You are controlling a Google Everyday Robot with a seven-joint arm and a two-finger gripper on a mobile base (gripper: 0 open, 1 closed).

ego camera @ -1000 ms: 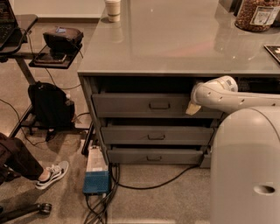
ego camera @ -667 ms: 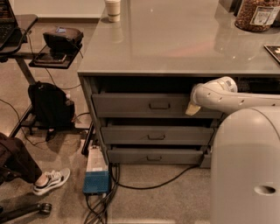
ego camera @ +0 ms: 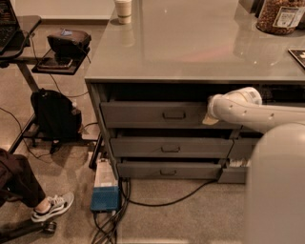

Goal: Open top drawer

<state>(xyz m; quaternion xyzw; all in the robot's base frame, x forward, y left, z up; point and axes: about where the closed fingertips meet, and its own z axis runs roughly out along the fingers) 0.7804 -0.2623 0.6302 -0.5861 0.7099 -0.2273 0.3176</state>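
The top drawer (ego camera: 143,114) is the tallest grey front under the counter top, with a small loop handle (ego camera: 174,115) at its middle. A dark gap lies above its front. My white arm reaches in from the right, and my gripper (ego camera: 209,117) sits at the drawer front's right end, to the right of the handle and apart from it. Its tip points left and slightly down against the drawer's face.
Two shallower grey drawers (ego camera: 170,148) (ego camera: 167,170) lie below. On the counter (ego camera: 190,52) stand a paper cup (ego camera: 123,9) and a jar (ego camera: 281,16). A blue-and-white box (ego camera: 105,188) with cables, a backpack (ego camera: 55,114) and a person's shoe (ego camera: 52,207) are on the floor at left.
The person's shoe at lower left has shifted slightly down and left. My arm has shifted slightly right and down; the drawer has not visibly moved.
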